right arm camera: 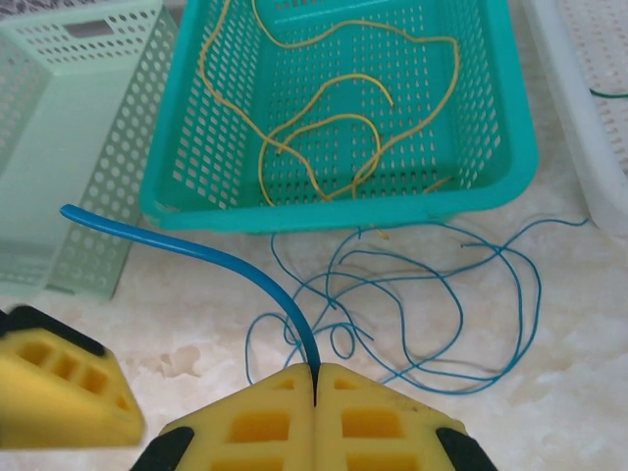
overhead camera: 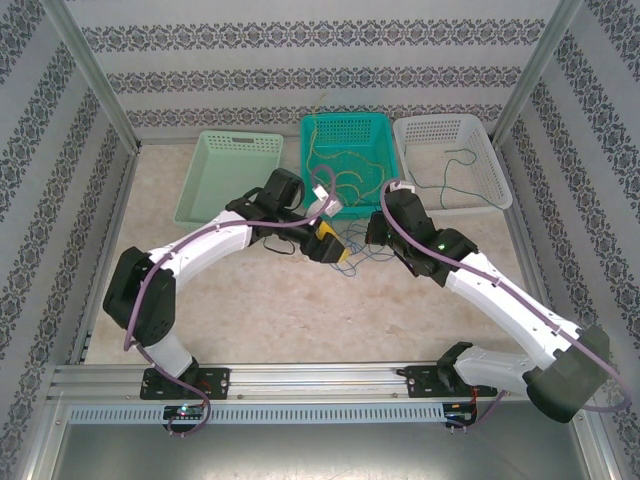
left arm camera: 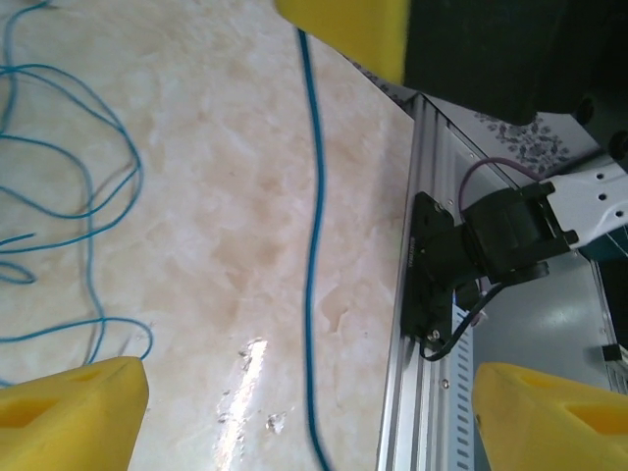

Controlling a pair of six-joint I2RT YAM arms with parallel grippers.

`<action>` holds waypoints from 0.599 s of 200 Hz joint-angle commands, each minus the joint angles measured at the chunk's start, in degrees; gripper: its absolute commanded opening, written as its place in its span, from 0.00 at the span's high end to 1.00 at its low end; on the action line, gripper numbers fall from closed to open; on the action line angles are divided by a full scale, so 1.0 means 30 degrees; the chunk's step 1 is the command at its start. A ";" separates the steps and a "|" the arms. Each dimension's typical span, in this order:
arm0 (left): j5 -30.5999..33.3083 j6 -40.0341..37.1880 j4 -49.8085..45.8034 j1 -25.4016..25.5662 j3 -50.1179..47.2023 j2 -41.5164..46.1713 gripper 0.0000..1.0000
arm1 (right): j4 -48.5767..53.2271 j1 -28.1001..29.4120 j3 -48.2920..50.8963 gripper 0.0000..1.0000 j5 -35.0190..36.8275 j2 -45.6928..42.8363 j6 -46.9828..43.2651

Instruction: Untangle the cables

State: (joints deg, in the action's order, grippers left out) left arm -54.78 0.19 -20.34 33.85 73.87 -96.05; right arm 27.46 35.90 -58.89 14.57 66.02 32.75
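A loose tangle of thin blue cables [right arm camera: 488,372] lies on the table in front of the teal basket [right arm camera: 491,192]. Yellow cables [right arm camera: 345,119] lie coiled inside that basket. A dark green cable [overhead camera: 472,160] rests in the white basket [overhead camera: 478,127]. My right gripper [right arm camera: 314,378] is shut on one blue cable [right arm camera: 218,257], which arcs up and to the left from its yellow fingertips. That same blue cable [left arm camera: 314,235] runs between the wide-apart yellow fingers [left arm camera: 69,412] of my left gripper [left arm camera: 312,388], which is open and touches nothing. The two grippers sit close together [overhead camera: 328,243].
A pale green basket [overhead camera: 228,172] stands left of the teal one. The aluminium rail [left arm camera: 417,324] with an arm base bolted to it runs along the near table edge. Bare marble tabletop [overhead camera: 300,310] lies between the arms.
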 commanded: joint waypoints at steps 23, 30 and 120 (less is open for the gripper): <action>-0.0723 -0.1028 -0.1028 0.0612 0.0837 -0.0501 0.25 | -0.1872 -0.0061 0.0255 1.00 -0.0144 -0.0929 0.0056; -0.0723 -0.1029 -0.1070 0.0630 0.0837 -0.0538 0.29 | -0.2273 -0.0212 0.0496 1.00 -0.0364 -0.1141 0.0258; 0.1767 0.0143 0.0382 0.0614 0.0051 -0.0036 1.00 | -0.7793 -0.3289 0.5309 1.00 -0.3446 -0.3792 0.6380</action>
State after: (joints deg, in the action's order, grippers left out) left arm -53.12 -0.84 -21.85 35.29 74.89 -97.14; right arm 11.94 27.29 -47.07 6.74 56.82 43.86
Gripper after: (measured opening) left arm 0.071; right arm 0.049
